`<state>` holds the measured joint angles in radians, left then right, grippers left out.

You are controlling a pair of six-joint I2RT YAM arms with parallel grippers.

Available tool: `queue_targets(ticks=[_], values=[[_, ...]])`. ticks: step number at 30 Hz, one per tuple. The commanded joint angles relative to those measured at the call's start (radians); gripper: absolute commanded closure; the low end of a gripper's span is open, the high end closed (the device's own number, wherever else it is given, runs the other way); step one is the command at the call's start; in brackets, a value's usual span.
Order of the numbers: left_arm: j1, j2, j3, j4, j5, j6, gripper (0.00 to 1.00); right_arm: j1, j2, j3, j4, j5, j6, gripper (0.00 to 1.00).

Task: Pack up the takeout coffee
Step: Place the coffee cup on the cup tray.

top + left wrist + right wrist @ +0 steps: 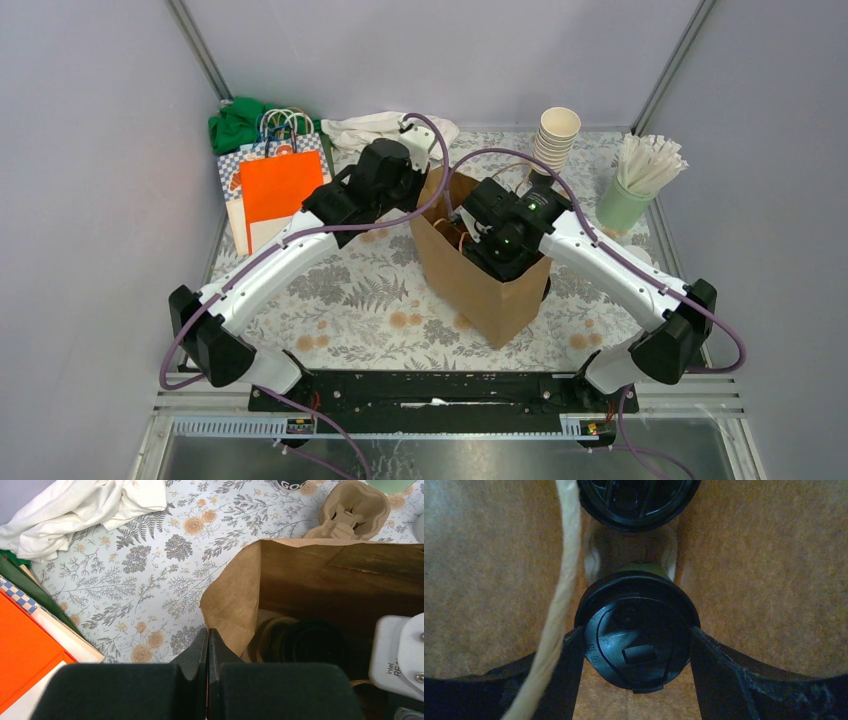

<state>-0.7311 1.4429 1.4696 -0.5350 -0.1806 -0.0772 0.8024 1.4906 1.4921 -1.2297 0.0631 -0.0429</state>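
Cup (pixel 636 630) sits gripped between right jaws, inside paper bag (pixel 484 580).

A robot test booth staged as a café: plain grey wall panels (pixel 90 200) enclose a table (pixel 340 295) with a floral cloth, two white robot arms (pixel 265 270), stacked paper cups (pixel 556 140) and a brown paper bag (pixel 480 290).

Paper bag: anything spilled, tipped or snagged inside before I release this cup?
No spill. The held cup in the right pincer and the second cup beyond it show lids on. One oddity: the twine handle of the bag dangles inside beside the held cup, across one finger, and might snag on withdrawal.
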Motion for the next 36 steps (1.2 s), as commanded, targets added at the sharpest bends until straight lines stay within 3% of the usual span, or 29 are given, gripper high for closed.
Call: queue_targets(ticks=[1, 15, 24, 36], values=[[0.004, -0.008, 0.038, 0.002, -0.033, 0.023, 1.00, -0.008, -0.002, 0.013, -0.047, 0.006, 0.007, 0.74], [0.006, -0.015, 0.082, 0.005, -0.122, 0.070, 1.00, -0.009, 0.026, -0.098, 0.065, -0.032, 0.016, 0.74], [0.007, -0.025, 0.068, 0.018, -0.114, 0.067, 1.00, -0.008, 0.029, -0.184, 0.159, -0.032, 0.008, 0.74], [0.006, -0.040, 0.032, 0.013, -0.107, 0.059, 1.00, -0.008, 0.038, -0.239, 0.165, -0.044, 0.002, 0.74]])
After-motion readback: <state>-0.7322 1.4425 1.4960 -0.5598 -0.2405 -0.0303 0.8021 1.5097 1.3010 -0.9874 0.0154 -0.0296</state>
